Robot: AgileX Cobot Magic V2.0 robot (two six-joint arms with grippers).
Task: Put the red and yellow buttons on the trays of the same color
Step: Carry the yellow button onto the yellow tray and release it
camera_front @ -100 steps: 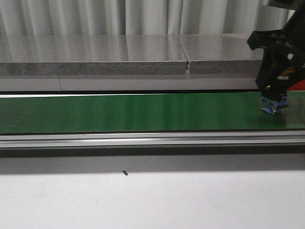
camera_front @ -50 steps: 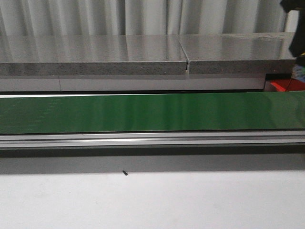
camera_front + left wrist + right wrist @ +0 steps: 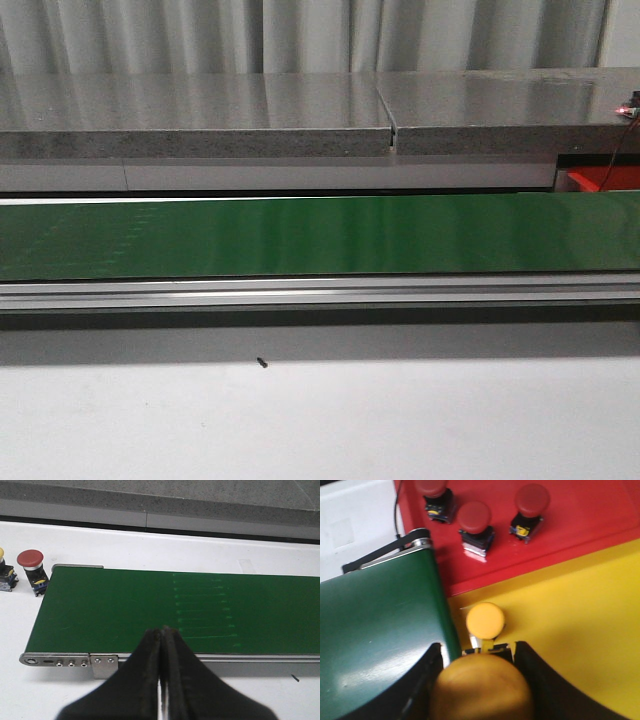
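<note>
- Yellow button (image 3: 482,690) pinched in right gripper (image 3: 479,680), above yellow tray (image 3: 570,625), near another yellow button (image 3: 485,620) on it.
- Red tray (image 3: 600,520) holds 3 red buttons (image 3: 475,517).
- Left gripper (image 3: 161,645) pressed together, empty, over green belt (image 3: 200,610); red button (image 3: 31,560) off belt end.

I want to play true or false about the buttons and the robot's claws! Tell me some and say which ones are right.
1. The right claw holds a yellow button. True.
2. Three red buttons sit on the red tray. True.
3. The yellow tray has no button on it. False: one yellow button already sits there.
4. The left claw is wide open. False: its fingers are pressed shut with nothing between them.
5. A red button stands on the white table beside the end of the green belt. True.
6. A button rides on the green belt. False: the belt is bare.
</note>
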